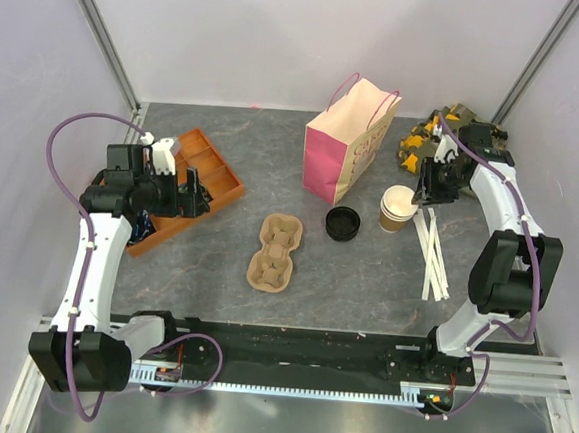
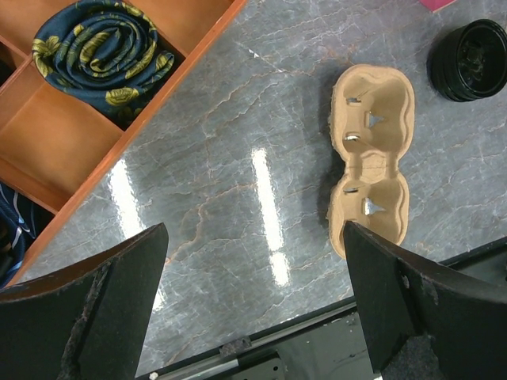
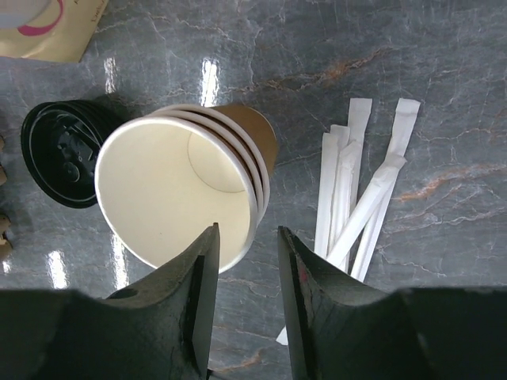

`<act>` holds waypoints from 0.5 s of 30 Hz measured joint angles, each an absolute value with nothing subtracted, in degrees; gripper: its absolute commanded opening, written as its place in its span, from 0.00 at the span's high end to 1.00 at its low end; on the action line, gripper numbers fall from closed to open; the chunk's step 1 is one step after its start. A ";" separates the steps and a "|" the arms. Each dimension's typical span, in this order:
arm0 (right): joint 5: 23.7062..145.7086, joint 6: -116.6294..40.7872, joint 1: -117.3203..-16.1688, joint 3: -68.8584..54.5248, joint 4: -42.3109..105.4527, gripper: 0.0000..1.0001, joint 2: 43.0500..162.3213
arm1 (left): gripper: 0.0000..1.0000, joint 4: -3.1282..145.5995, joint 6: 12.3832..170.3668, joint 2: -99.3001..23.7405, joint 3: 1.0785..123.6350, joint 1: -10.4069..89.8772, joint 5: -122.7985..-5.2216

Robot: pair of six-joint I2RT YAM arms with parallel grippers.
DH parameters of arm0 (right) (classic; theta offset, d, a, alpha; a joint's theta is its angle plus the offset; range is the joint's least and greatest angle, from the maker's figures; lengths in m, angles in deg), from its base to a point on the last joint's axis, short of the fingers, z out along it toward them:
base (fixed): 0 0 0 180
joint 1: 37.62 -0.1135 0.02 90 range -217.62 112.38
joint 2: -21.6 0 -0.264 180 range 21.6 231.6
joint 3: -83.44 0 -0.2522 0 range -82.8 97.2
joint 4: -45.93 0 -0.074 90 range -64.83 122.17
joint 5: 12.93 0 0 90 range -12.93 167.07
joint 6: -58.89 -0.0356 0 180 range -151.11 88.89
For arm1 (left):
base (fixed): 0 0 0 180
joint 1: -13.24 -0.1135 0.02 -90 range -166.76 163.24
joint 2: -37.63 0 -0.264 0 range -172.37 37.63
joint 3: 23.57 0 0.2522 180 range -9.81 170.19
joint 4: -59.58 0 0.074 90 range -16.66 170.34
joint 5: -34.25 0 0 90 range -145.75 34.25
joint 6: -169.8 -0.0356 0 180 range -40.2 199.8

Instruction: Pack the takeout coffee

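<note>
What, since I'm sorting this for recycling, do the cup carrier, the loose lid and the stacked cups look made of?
Cup carrier: likely moulded paper pulp, matte tan, soft rounded edges. Loose lid: probably thin plastic, black, glossy, crisp moulded ridges. Stacked cups: paper, brown outside, smooth white inside, rolled rims; any lining can't be told.

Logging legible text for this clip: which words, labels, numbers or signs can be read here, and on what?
Nothing in these views can be quoted as readable text.
paper bag: pink print on its cream face, too small and slanted to read.
black lid: moulded marks, not legible.
stacked cups, wrapped straws, cup carrier: no print visible.
</note>
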State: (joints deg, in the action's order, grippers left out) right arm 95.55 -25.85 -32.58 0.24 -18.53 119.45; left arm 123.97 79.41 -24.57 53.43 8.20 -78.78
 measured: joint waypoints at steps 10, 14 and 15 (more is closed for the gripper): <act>96.53 -26.83 -32.58 2.56 -18.55 0.66 121.83 | 0.00 123.80 79.41 -24.57 52.99 8.20 -78.78; 96.53 -27.03 -32.58 2.65 -18.79 0.67 122.77 | 0.00 123.80 79.41 -24.57 52.99 8.20 -78.78; 96.53 -27.03 -32.58 2.65 -18.82 0.73 122.84 | 0.00 123.77 79.41 -24.59 52.99 8.20 -78.78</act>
State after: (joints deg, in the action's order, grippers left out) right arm 96.53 -27.03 -32.58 2.65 -18.82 122.84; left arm 123.77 79.41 -24.59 52.99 8.20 -78.78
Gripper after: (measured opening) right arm 0.345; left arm 0.994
